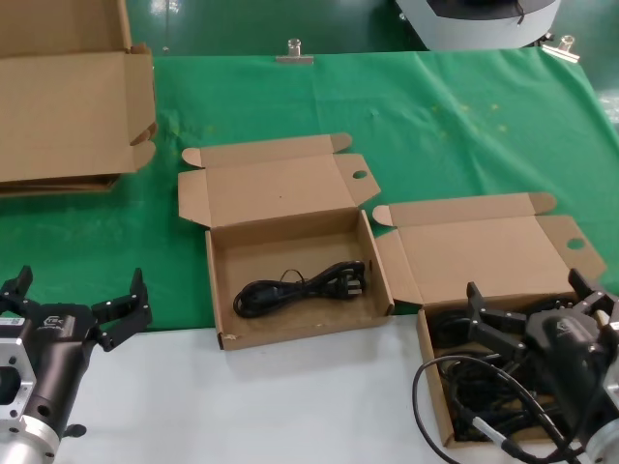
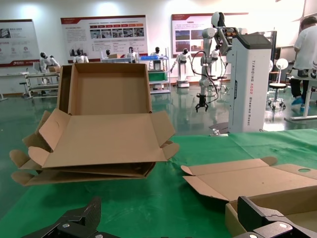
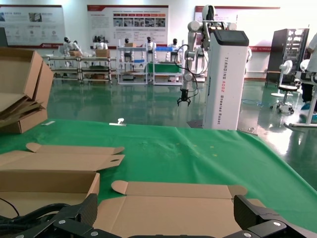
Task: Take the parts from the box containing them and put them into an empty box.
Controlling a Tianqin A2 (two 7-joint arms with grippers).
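While my right claw [image 1: 530, 314] hangs with its two black fingers spread wide and holding nothing, it sits low at the lower right of the head view, right over the shallow brown cardboard box with the hinged lid and finger hole [image 1: 432, 387] that holds the tangle of black power cords [image 1: 462, 372]. That box lies at the near right edge of the white-and-green table [image 1: 290, 396], its lid folded back toward the upper right. The cords lie directly below and a little to the left of my right claw; I cannot make out a clear long axis in the heap, only loops, with my right arm's own cable curling out over the box's near left wall.

The second shallow brown cardboard box [image 1: 221, 290] stands open in the middle of the frame, just left of the first, their walls near each other but apart. One coiled black cord with a moulded plug [image 1: 302, 284] already lies in it, its length running left to right across the floor.

My left claw [image 1: 75, 304] waits at the lower left, fingers also spread wide, empty, well apart from both boxes. A stack of open cardboard boxes with lids fills the upper left.

By my reckoning the right arm is plainly the nearer: the next pick calls for a short drop into the heap, then a carry leftward.
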